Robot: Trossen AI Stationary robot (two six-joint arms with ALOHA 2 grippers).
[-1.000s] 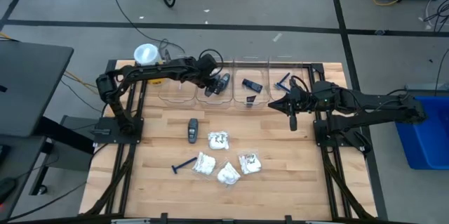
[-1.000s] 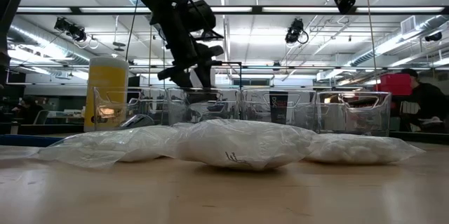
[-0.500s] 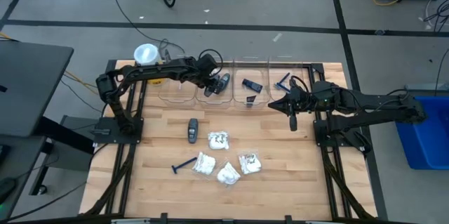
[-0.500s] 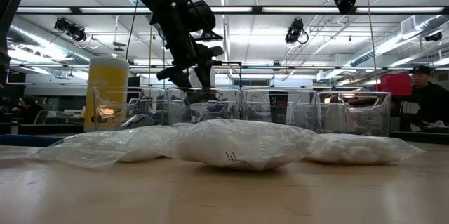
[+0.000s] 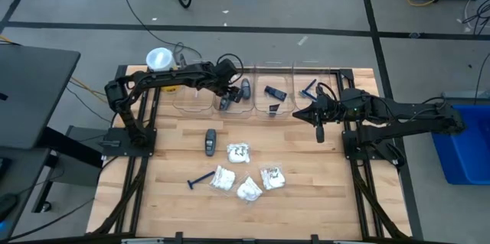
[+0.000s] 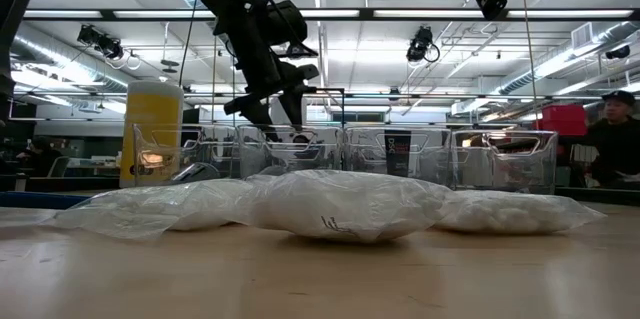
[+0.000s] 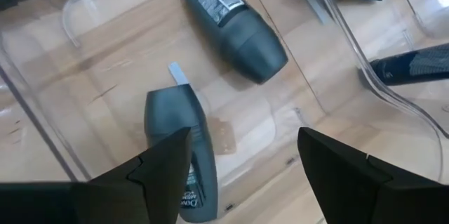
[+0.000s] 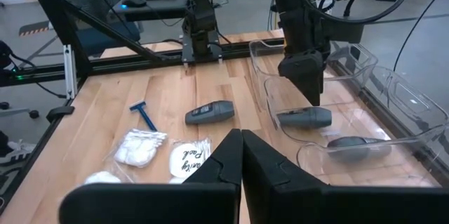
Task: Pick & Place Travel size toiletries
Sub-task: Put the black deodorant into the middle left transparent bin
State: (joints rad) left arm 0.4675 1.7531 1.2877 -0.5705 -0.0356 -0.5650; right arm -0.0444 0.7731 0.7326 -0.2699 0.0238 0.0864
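My left gripper (image 7: 245,175) hangs open over the second clear bin (image 5: 235,111) at the table's far side. Two dark grey oval pieces lie on the bin's floor, one (image 7: 179,155) just under one finger and the other (image 7: 235,24) farther off. I see no finger touching either. A third dark grey piece (image 5: 210,142), a blue razor (image 5: 200,180) and several white packets (image 5: 240,152) lie on the wood nearer the front. My right gripper (image 8: 240,155) is shut and holds nothing, raised above the table's right side.
A row of clear bins runs along the far edge. The third (image 5: 272,100) holds dark rectangular pieces, and the rightmost (image 5: 308,87) a blue razor. A yellow cylinder with a white lid (image 5: 159,60) stands at the far left. A person (image 6: 615,144) is beyond the table.
My left gripper has opened wider without leaving its place over the bin. The dark grey piece that was between its fingers has dropped and now lies flat on the bin's floor, beside the other piece.
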